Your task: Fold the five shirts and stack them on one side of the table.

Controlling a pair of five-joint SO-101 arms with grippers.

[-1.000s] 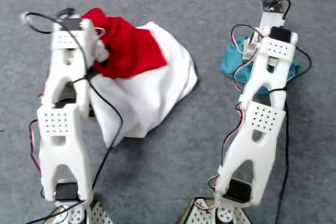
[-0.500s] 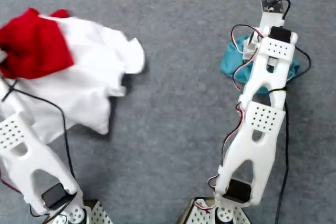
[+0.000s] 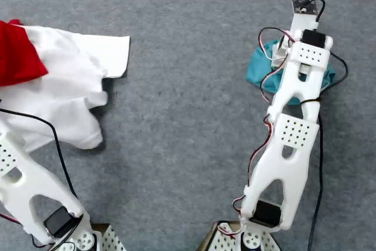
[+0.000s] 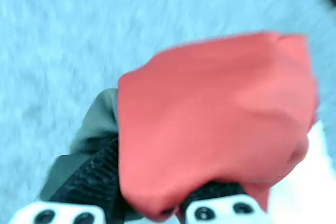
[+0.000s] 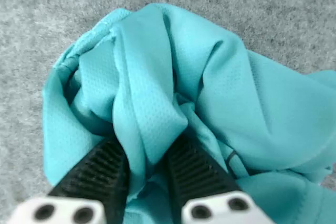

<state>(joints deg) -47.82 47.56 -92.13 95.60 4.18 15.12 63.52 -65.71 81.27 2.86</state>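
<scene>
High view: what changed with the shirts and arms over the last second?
The left gripper, clamped on the red shirt, swung to the left edge of the table, dragging the white shirt along. The right gripper stayed shut on the teal shirt, unmoved.

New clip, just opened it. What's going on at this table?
Two robot arms are working on shirts on a grey table. The left arm has its jaws shut on a red shirt at the table's left edge, where the red cloth is held up above a crumpled white shirt. The right arm has its jaws shut on a fold of a bunched teal shirt on the right side. Nothing looks folded or stacked yet.
</scene>
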